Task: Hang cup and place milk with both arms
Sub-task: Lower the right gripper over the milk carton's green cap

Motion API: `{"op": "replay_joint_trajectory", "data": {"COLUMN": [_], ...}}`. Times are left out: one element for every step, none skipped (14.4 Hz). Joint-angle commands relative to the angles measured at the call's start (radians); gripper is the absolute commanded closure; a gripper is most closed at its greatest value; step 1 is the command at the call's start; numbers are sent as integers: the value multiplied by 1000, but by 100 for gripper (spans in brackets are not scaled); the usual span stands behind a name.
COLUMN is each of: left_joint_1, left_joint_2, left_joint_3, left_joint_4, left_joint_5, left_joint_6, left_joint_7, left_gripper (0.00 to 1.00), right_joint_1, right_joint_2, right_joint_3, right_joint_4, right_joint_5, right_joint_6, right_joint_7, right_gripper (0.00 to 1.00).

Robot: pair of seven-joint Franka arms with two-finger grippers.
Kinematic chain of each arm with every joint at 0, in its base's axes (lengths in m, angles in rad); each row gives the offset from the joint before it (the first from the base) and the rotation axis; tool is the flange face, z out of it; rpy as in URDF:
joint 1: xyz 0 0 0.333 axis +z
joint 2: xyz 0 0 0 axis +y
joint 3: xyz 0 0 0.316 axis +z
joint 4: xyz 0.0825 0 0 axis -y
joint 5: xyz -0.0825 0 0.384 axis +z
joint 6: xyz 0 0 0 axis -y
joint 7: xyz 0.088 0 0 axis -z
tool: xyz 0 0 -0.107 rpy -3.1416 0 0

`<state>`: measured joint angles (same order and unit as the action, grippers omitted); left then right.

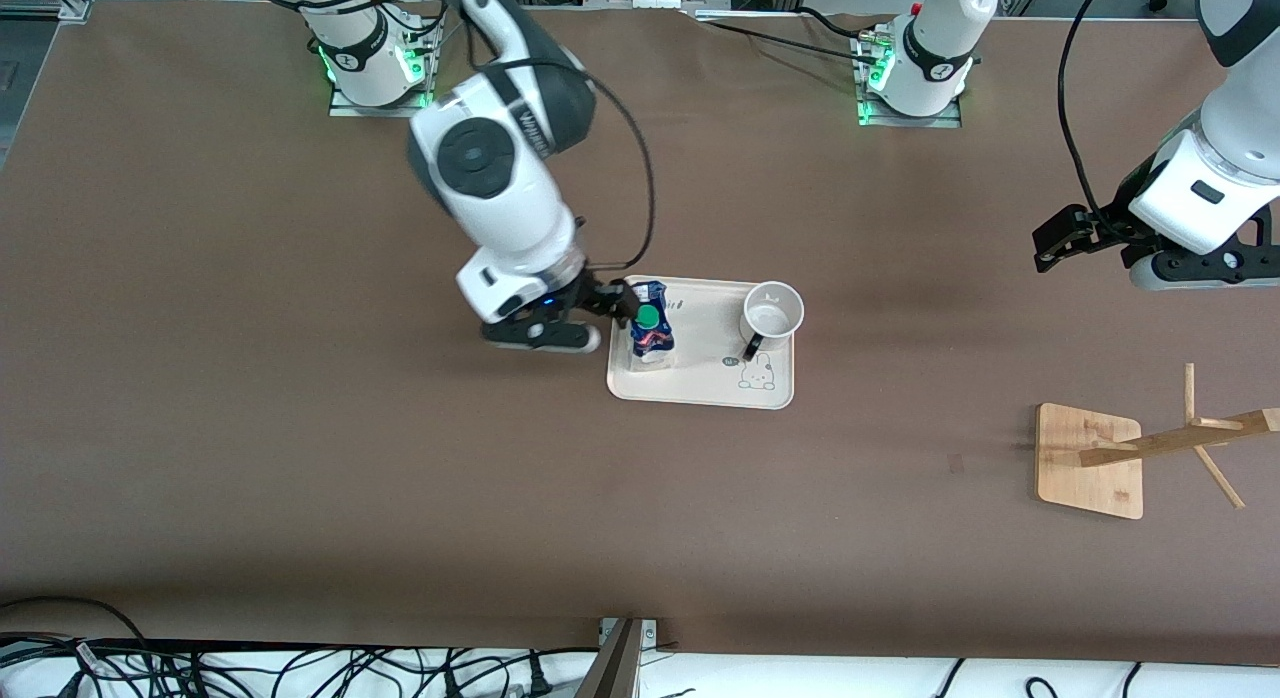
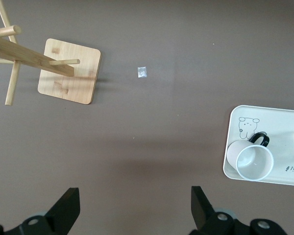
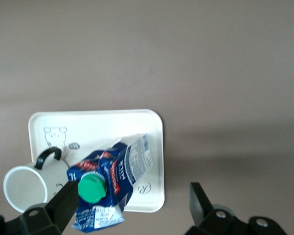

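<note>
Open right pincer (image 1: pixel 628 308) partly hides milk (image 1: pixel 651 334); left waits

Both arms are glossy white with dark grey joint discs (one stamped with lettering), looped black cables, black fingers (image 2: pixel 67 208), and green lights glowing at their bases.

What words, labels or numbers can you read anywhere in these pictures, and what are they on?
Milk carton: red brand band and small print, too blurred to read.
Tray: small script marks beside a cartoon animal, too small to read.
Right arm: dark lettering on the wrist, unreadable.
Cup: no text visible.
</note>
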<state>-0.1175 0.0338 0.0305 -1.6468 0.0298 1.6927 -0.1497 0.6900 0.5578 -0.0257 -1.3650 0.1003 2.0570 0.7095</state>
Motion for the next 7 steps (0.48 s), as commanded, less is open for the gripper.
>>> {"op": "replay_joint_trajectory", "data": {"left_joint_1": [5, 5, 5, 5, 5, 5, 5], "left_joint_2": [11, 11, 11, 11, 11, 12, 12], "left_joint_3": [0, 0, 0, 0, 0, 0, 0], "left_joint_4": [28, 28, 28, 28, 27, 28, 28], "left_joint_5": [-16, -16, -16, -16, -16, -16, -16], "left_joint_6": [-19, -19, -19, -19, -19, -18, -16], "left_joint_7": [19, 19, 19, 18, 16, 18, 18], "left_gripper": [0, 0, 0, 0, 0, 0, 0], "right_joint_1": [51, 54, 55, 57, 60, 69, 72], "right_joint_2": [28, 33, 34, 39, 40, 40, 40], "right_joint_3": [-11, -11, -11, -11, -10, -10, -10], "right_joint_4": [6, 6, 6, 6, 6, 6, 6], "right_joint_5": [-60, -67, -67, -67, -65, -64, -62], "right_joint_6": [6, 6, 6, 6, 6, 6, 8], "right_joint_7": [11, 10, 7, 7, 8, 10, 13], "right_gripper": [0, 0, 0, 0, 0, 0, 0]}}
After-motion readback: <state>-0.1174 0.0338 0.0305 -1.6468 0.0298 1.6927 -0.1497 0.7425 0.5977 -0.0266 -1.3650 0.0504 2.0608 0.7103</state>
